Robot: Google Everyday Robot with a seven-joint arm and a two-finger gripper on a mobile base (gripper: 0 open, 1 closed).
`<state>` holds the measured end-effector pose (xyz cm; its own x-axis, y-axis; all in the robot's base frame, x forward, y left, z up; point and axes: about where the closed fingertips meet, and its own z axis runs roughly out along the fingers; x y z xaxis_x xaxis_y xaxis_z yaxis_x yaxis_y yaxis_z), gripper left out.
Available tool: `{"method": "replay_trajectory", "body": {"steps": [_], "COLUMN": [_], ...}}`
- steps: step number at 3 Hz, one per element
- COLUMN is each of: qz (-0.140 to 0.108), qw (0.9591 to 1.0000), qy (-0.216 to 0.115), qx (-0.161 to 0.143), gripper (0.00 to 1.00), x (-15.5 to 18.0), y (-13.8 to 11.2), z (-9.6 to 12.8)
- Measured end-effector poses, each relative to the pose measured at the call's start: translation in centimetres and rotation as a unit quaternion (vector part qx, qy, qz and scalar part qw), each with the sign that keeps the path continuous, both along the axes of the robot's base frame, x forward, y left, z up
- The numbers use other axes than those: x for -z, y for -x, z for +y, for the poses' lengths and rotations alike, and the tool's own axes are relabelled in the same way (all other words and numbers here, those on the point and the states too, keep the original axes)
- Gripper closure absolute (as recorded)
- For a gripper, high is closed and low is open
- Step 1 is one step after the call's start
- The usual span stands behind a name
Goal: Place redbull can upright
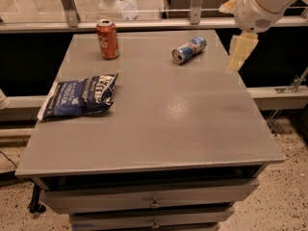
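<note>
I'm on the approach: my gripper (242,52), grip state I cannot tell, hangs near the toppled redbull can (189,49), which needs grasping next.

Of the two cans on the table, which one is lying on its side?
The redbull can, silver and blue, at the back right of the table, near the gripper at the right edge. The red cola can stands upright at the back left.

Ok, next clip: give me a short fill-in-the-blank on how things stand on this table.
1. The redbull can lies on its ____.
2. The red cola can stands ____.
3. The gripper, above the table's edge, hangs nearest the ____ can.
Missing words: side; upright; redbull.
</note>
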<state>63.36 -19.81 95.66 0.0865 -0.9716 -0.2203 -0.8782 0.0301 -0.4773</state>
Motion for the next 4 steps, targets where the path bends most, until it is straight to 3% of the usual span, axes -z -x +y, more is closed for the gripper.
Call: {"method": "replay_trajectory", "body": {"steps": [2,3,4], "qz": [-0.009,-0.009,-0.024], "qw": [0.9974,0.9974,0.9953], "qy": [-0.025,-0.025,0.017], "qx": [-0.068,-0.068,-0.092], "gripper": [0.00,0.00,0.00], "x": [1.8,1.8,2.2], "y": [-7.4,-7.4,-7.5], "z": [2.2,2.2,2.6]}}
